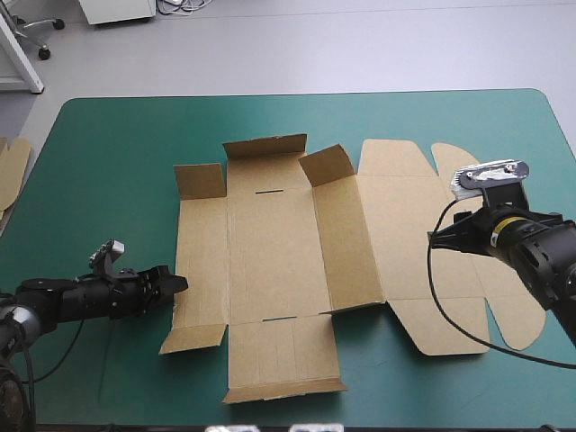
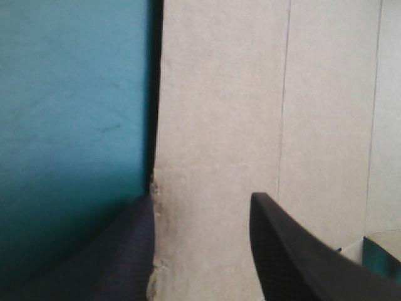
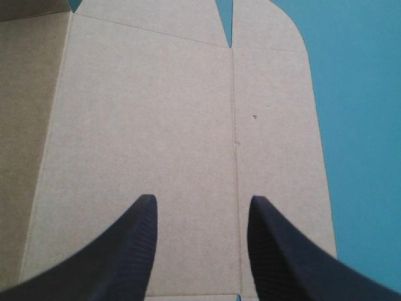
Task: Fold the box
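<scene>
- At the near-left part of the table, the left gripper (image 2: 202, 197) lies low at the left edge of the box (image 1: 270, 261). Its black fingers are apart: one is over the teal-green cover (image 1: 108, 144), the other over brown board, with the sheet's edge running between them. Nothing is gripped.
- At the table's middle, the box is a cut brown sheet that is mostly flat. Its near end flap (image 1: 283, 364) lies on the cover.
- To the robot's right, the right gripper (image 3: 200, 204) hangs over the lid panel (image 1: 405, 225). Its jaws are apart and hold nothing.
- Farther back, three far flaps (image 1: 265, 148) stand partly raised. The long wall (image 1: 346, 238) right of the base panel is tilted up slightly.
- Beyond the box, at the table's left edge, a piece of spare board (image 1: 11, 171) shows.
- Progress, as a judgement: folding has barely begun. No wall is tucked, so raising and locking the walls is all left to do.
- The sheet's long axis runs across the table from left to right. The round-tabbed lid end points to the robot's right.
</scene>
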`<state>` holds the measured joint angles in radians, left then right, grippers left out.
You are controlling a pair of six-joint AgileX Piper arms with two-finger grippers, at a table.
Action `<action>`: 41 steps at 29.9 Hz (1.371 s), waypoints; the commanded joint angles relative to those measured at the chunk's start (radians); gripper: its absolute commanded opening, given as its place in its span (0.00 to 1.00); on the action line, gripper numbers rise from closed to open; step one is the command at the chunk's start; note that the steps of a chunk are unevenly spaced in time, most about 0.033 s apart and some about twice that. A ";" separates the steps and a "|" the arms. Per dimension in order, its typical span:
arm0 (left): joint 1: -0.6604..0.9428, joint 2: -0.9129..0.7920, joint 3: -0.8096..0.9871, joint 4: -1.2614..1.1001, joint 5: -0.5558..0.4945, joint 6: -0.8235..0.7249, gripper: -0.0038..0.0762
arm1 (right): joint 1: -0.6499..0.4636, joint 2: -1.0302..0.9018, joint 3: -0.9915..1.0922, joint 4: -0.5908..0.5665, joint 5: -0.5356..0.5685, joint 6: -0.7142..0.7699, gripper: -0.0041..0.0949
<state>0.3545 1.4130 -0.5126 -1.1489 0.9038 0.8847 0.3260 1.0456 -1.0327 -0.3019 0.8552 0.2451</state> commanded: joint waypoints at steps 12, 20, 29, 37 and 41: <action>-0.182 0.034 -0.040 -0.510 0.212 0.283 0.49 | -0.008 -0.011 -0.033 -0.019 -0.049 -0.008 0.48; -0.191 0.022 -0.254 -0.263 0.116 0.160 0.49 | -0.008 -0.011 -0.033 -0.023 -0.042 -0.010 0.48; -0.176 -0.037 -0.306 0.483 0.062 -0.339 0.49 | -0.008 -0.011 -0.033 -0.021 -0.042 -0.011 0.48; -0.194 -0.047 -0.187 0.434 -0.062 -0.361 0.50 | -0.008 -0.011 -0.033 -0.030 -0.042 -0.008 0.48; -0.242 -0.029 -0.182 0.390 -0.072 -0.345 0.50 | -0.008 -0.011 -0.033 -0.032 -0.041 -0.008 0.48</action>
<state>0.1468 1.3933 -0.6879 -0.6985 0.8402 0.5366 0.3260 1.0456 -1.0327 -0.3041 0.8552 0.2413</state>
